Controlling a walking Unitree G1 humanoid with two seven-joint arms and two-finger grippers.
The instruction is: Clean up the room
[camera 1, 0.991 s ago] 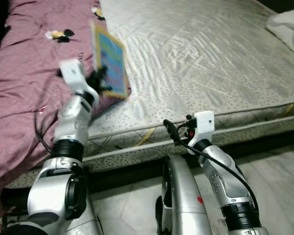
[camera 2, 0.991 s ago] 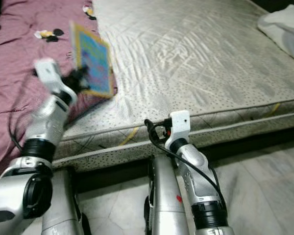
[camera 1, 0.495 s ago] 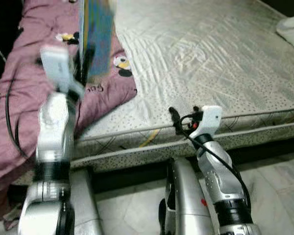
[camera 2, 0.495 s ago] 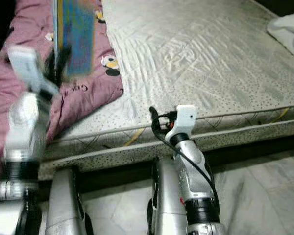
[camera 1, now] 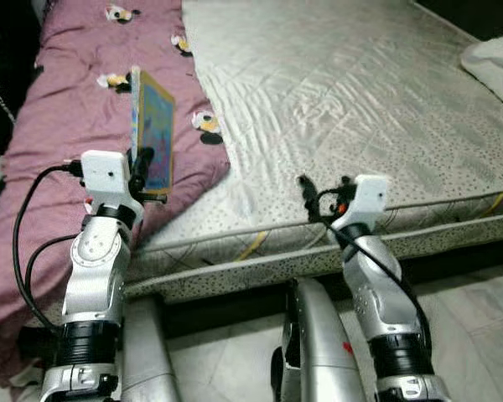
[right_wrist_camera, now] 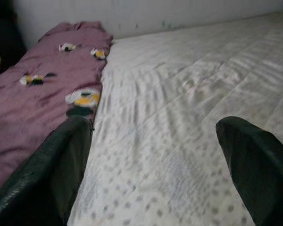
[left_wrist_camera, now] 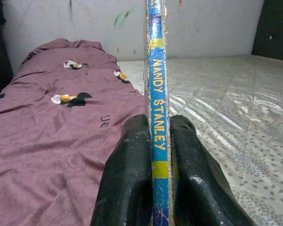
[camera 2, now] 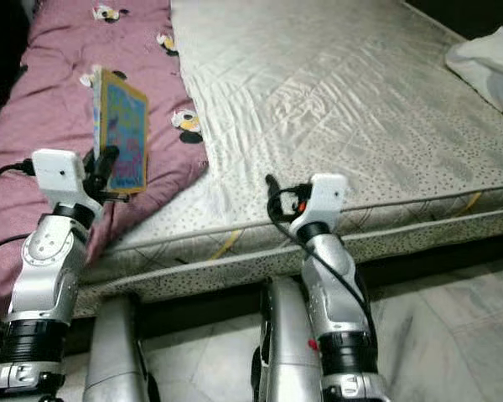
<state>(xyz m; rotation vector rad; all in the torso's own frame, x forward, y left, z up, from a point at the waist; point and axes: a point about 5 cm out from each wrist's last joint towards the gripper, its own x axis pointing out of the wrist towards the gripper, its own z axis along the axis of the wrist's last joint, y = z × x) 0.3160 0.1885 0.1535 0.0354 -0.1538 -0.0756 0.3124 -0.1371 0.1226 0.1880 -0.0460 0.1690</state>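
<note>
Left eye view: bare quilted grey mattress (camera 1: 360,109), maroon cartoon-print blanket (camera 1: 75,126) alongside. My left claw (left_wrist_camera: 153,179) pinches a thin blue-and-yellow picture book (camera 1: 153,142) upright over the blanket; my right claw (right_wrist_camera: 155,165) hovers spread.

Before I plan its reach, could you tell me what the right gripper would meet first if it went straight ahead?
Probably the wall beyond the bare mattress: the open right gripper points level above the bed, with nothing nearer in its line, though depth is unclear.

Both silver arms are jointed in segments with black ribbed collars, each ending in a white boxy wrist block. Looping black cables run along them. The left claw (left_wrist_camera: 153,179) and right claw (right_wrist_camera: 153,165) have thick, matte black fingers.
</note>
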